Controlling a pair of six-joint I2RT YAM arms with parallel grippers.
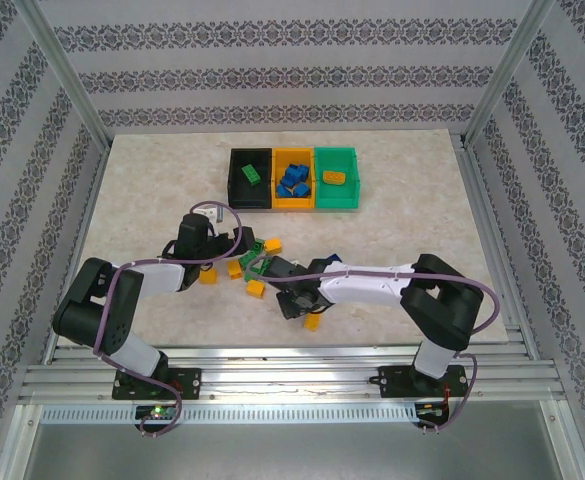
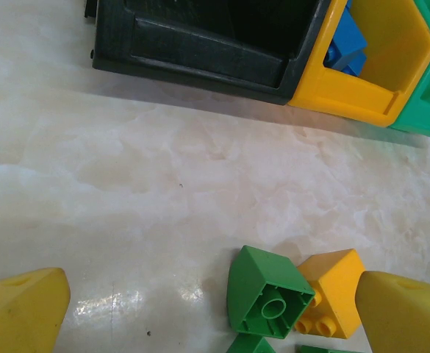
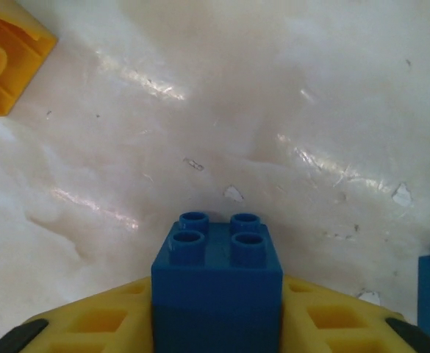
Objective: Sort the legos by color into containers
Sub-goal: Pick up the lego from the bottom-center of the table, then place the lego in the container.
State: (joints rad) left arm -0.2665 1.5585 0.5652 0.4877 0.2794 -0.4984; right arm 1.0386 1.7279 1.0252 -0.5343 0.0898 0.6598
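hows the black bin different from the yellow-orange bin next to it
The black plastic bin sits at the row's left end; the yellow-orange plastic bin sits in the middle. The black bin holds one green studded brick; the yellow-orange bin holds several blue studded bricks. Both are open-top rectangles of equal size, side by side.

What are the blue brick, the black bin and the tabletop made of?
The blue brick looks like hard moulded plastic: smooth, slightly shiny, crisp studs. The black bin seems plastic too, more matte, with thin moulded walls. The tabletop looks like polished marble, veined and glossy, but may be printed laminate.
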